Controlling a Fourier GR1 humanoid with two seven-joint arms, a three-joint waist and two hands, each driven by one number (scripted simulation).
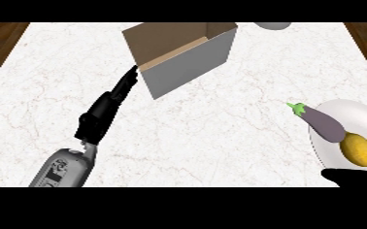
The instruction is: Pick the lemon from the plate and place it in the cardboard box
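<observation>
Lemon (pixel 354 149) is sitting on the white plate (pixel 342 110) at the far right of the surface (pixel 215 136), tucked just beside the purple eggplant (pixel 324 122), which is lying partly off the plate's rim toward the middle. Right hand (pixel 347 177) is only poking in at the lower right corner, just below the lemon, and whether its fingers are spread or curled I cannot tell. Left hand (pixel 108 107) is stretching up with straight fingers (pixel 130 77), the tips touching the near corner of the cardboard box (pixel 183 53), holding nothing. The grasp is looking like the step in hand, and it is calling for a wrap from the outer side, away from the eggplant, so the neighbour is not getting nudged. The plate is running off the right edge, so room there is tight; the wide bare marble between plate and box is offering an open path, and the box mouth, tilted toward the upper left, is wanting a high approach over its grey wall
</observation>
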